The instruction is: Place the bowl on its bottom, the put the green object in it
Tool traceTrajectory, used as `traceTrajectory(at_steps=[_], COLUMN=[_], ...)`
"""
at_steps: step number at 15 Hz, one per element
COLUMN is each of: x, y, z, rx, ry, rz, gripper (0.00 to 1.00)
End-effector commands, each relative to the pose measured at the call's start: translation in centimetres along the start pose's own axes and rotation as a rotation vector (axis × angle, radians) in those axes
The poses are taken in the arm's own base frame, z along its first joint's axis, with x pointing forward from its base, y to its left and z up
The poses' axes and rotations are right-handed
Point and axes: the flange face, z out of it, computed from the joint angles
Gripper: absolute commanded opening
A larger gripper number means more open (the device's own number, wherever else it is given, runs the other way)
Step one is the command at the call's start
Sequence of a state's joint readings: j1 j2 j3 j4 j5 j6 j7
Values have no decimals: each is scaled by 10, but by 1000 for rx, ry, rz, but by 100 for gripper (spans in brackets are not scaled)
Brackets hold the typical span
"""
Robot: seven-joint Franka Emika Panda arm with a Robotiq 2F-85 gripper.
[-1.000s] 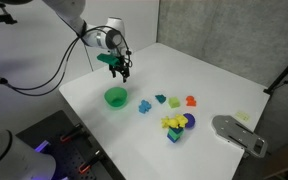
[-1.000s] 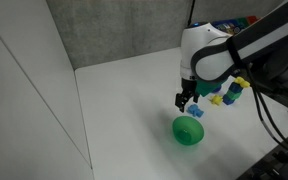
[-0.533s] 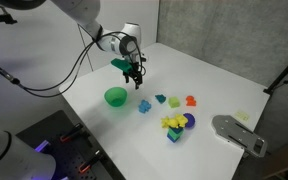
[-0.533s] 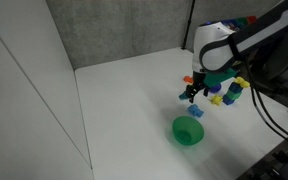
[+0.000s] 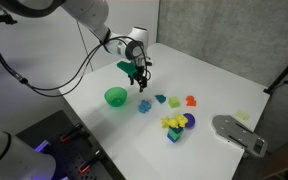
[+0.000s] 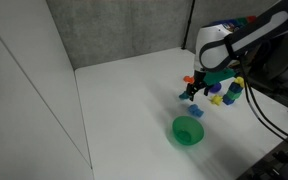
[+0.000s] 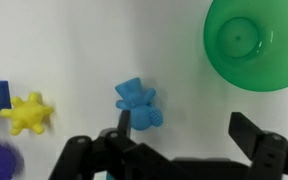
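Observation:
The bright-green bowl [image 5: 115, 96] stands on its bottom with the opening up, and it shows in both exterior views [image 6: 188, 131] and at the top right of the wrist view [image 7: 254, 40]. It is empty. The teal green object [image 5: 160, 99] lies on the table past a light-blue piece [image 5: 144, 106]; it is almost out of the wrist view. My gripper [image 5: 139, 76] hovers open and empty above the table between the bowl and the small pieces. In the wrist view its fingers [image 7: 184, 132] straddle bare table, and the light-blue piece [image 7: 139, 105] lies by one fingertip.
A yellow-green piece [image 5: 174, 102] and an orange piece [image 5: 191, 101] lie beyond the teal one. The multicoloured block pile [image 5: 176, 124] [image 6: 224, 95] stands nearer the table's front; the yellow star [image 7: 27, 113] beside it shows in the wrist view. A grey device [image 5: 236, 133] sits at the table's corner.
The gripper has moved away from above the bowl toward the small toy pieces and has come lower. The bowl stays where it was, opening up.

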State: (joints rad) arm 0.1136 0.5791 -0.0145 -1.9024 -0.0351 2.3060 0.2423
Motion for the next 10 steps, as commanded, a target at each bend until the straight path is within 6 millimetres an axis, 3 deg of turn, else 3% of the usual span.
traceTrajectory(at_steps=[1, 6, 10], x=[14, 32, 35], y=[13, 42, 51], z=[10, 39, 67], rx=[-11, 2, 16], ry=[55, 146, 125], rz=[63, 101, 69], gripper=[100, 100, 100])
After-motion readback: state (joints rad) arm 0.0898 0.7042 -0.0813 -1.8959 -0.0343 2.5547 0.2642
